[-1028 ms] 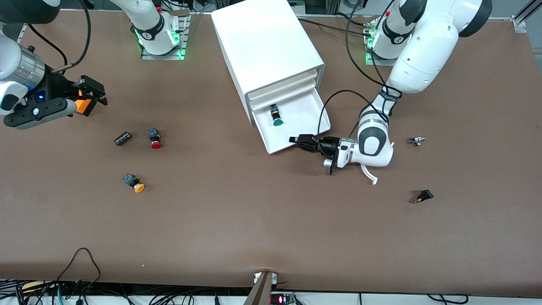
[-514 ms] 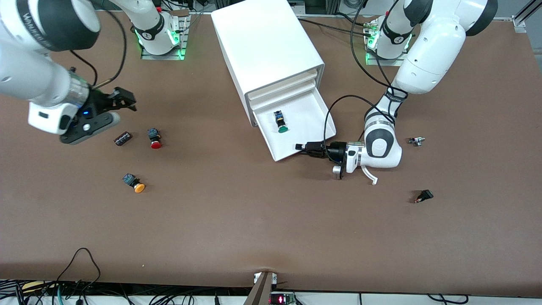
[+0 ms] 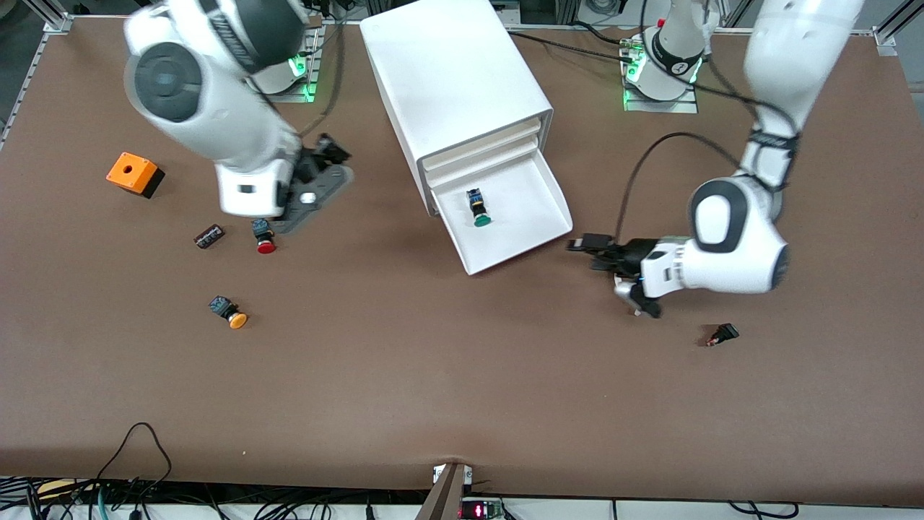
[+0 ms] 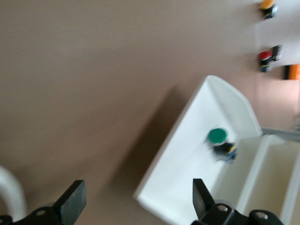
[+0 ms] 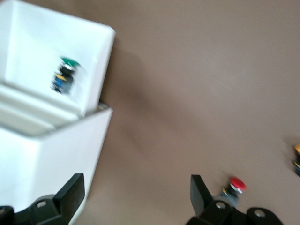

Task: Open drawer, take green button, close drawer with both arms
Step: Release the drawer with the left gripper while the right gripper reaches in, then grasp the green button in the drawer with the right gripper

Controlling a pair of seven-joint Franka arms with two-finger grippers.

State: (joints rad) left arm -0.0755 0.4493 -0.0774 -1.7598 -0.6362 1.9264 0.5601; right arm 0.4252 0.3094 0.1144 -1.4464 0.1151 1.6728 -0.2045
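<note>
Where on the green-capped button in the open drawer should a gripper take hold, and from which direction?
Grip the dark body of the green-capped button from above. It lies on its side on the floor of the open drawer, whose walls block a sideways approach. The cap is probably too rounded.

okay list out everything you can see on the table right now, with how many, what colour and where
cabinet: one, white, mid-table, near the arm bases
drawer: one, white, lowest one, pulled open toward the front camera
green button: one, green cap, dark body, lying in the open drawer
red button: one, red cap, toward the right arm's end
orange button: one, orange cap, nearer the front camera than the red one
orange box: one, orange with black base, toward the right arm's end
dark block: one, beside the red button
small dark part: one, toward the left arm's end
left gripper: black, open, above the table beside the drawer's front corner
right gripper: black, open, above the table beside the cabinet
</note>
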